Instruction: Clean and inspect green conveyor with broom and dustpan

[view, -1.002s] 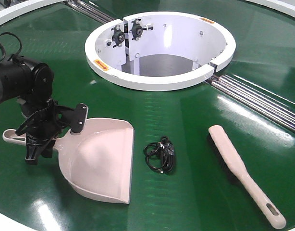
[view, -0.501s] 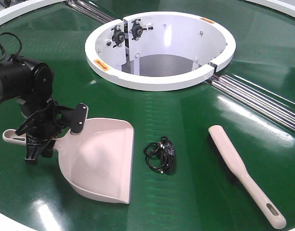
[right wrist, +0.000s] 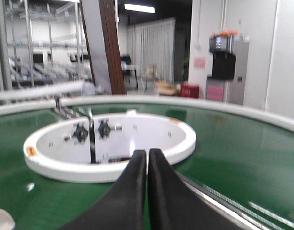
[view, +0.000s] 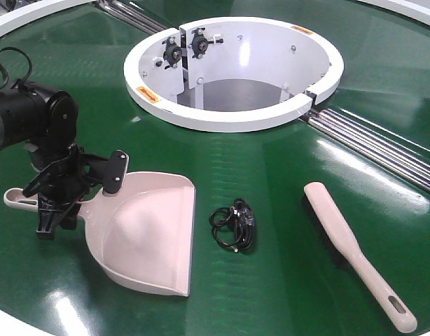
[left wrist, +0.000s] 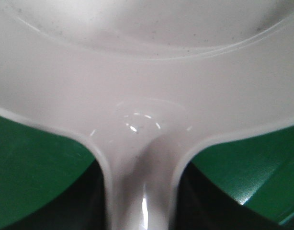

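Observation:
The dustpan [view: 148, 234] lies on the green conveyor [view: 271, 175] at the front left, mouth toward the right. My left gripper [view: 76, 199] is shut on its handle; in the left wrist view the handle [left wrist: 140, 187] runs between the dark fingers [left wrist: 87, 203], which press against both its sides. The broom [view: 344, 241] lies flat at the front right, handle toward the front edge, with no gripper near it. My right gripper [right wrist: 147, 155] shows only in its own view, shut on nothing, raised above the belt and facing the white ring [right wrist: 108, 143].
A small bundle of black cable [view: 234, 227] lies on the belt between dustpan and broom. The large white ring opening [view: 232, 119] sits behind them. Metal rollers [view: 383, 147] run diagonally at the right. The conveyor's white rim [view: 5, 318] borders the front left.

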{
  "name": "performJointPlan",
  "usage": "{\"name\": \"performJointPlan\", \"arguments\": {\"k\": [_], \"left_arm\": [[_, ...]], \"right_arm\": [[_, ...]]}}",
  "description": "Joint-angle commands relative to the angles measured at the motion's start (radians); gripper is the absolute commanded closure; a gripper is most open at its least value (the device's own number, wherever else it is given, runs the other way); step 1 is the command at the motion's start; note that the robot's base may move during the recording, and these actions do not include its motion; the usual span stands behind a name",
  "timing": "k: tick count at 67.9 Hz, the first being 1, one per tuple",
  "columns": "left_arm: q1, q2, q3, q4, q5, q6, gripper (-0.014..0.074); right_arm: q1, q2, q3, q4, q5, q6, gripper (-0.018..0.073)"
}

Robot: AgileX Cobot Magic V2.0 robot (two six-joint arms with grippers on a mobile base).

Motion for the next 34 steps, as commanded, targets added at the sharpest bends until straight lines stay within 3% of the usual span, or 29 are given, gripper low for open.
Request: {"name": "performJointPlan", "arguments": {"k": [1, 9, 27, 34], "left_arm": [[-0.009, -0.05, -0.026, -0.006, 0.02, 0.003, 0.0604], [-0.009, -0.05, -0.026, -0.006, 0.02, 0.003, 0.0604], [-0.009, -0.05, -0.026, -0.006, 0.02, 0.003, 0.0604], [-0.009, -0.05, -0.026, -0.006, 0.02, 0.003, 0.0604]], "right_arm": [[-0.006, 0.127, -0.144, 0.014, 0.115, 0.002, 0.0569], [-0.006, 0.251, -0.21, 0.081, 0.273, 0.001, 0.0569], [-0.006, 0.394, -0.213, 0.059, 0.376, 0.0, 0.0559], [-0.006, 0.456, -0.247, 0.059, 0.446, -0.024, 0.0515]]}}
